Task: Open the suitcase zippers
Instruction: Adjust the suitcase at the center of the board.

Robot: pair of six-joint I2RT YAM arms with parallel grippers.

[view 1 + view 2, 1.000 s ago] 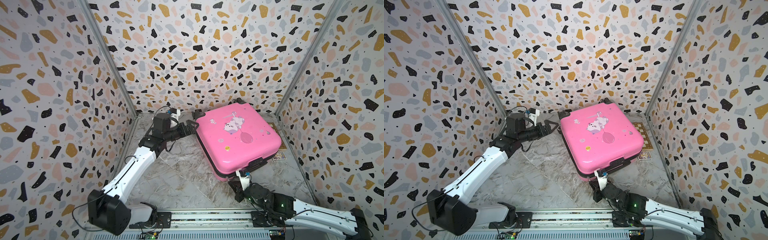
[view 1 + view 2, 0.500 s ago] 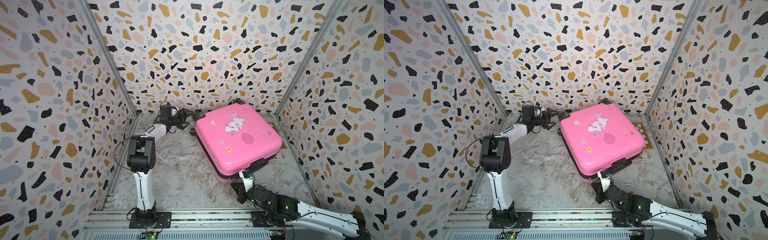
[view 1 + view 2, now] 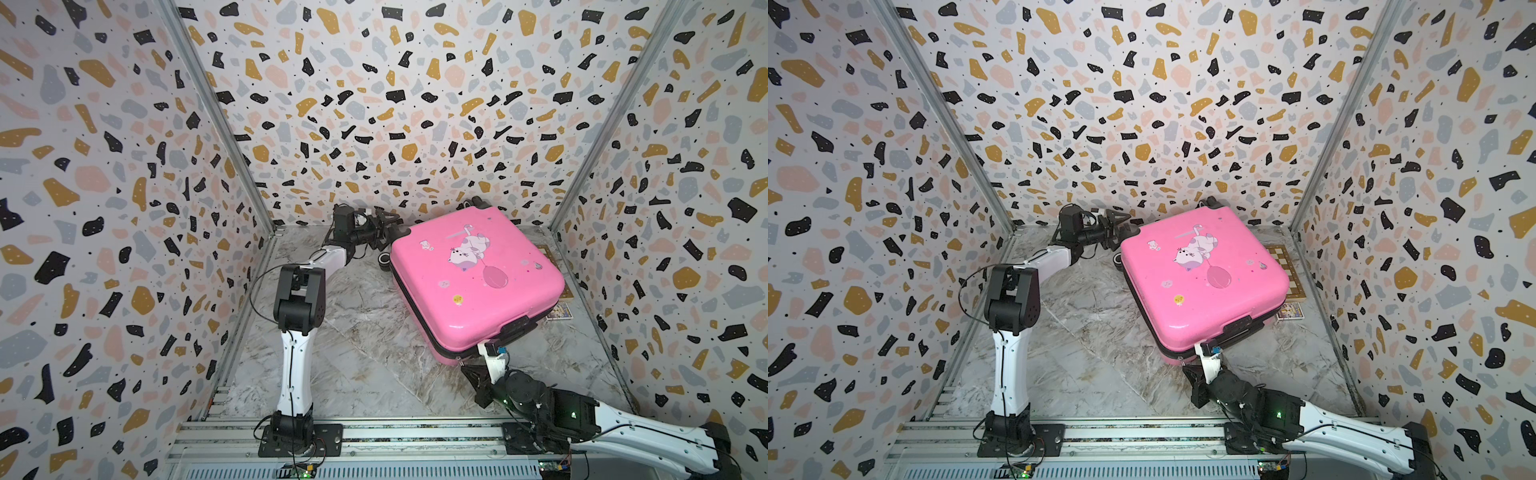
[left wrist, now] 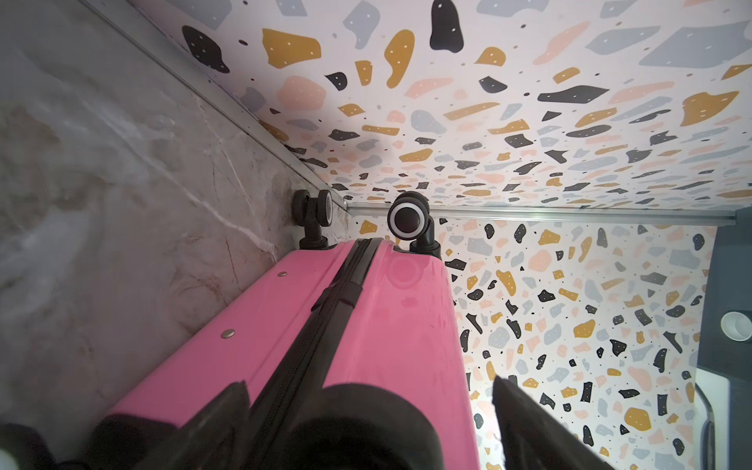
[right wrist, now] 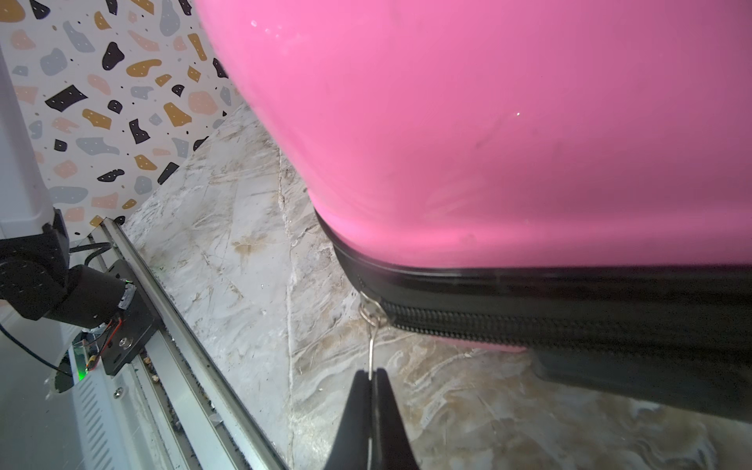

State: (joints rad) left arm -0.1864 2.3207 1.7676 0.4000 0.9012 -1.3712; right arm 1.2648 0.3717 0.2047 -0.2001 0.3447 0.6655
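Right wrist view showed the right gripper (image 5: 374,372) closed on the single silver pull (image 5: 371,346), probably to drag it along the zippers (image 5: 569,321). The one suitcase (image 3: 473,282) lay flat on the counter (image 3: 353,353) near the back wall (image 3: 415,124). The left gripper (image 4: 368,382) stood open astride a blurred corner wheel (image 4: 358,427), likely for bracing; two more wheels (image 4: 407,217) showed beyond.

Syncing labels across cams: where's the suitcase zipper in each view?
Top view: zipper, black band on the suitcase side facing the left arm.
Top view: zipper, same side, same band.
Left wrist: band between the two pink halves, running toward the wheels.
Right wrist: toothed band along the pink shell, ending at the pull pinched by the right gripper, jaws shut.
Shared landmark: the glossy pink shell.
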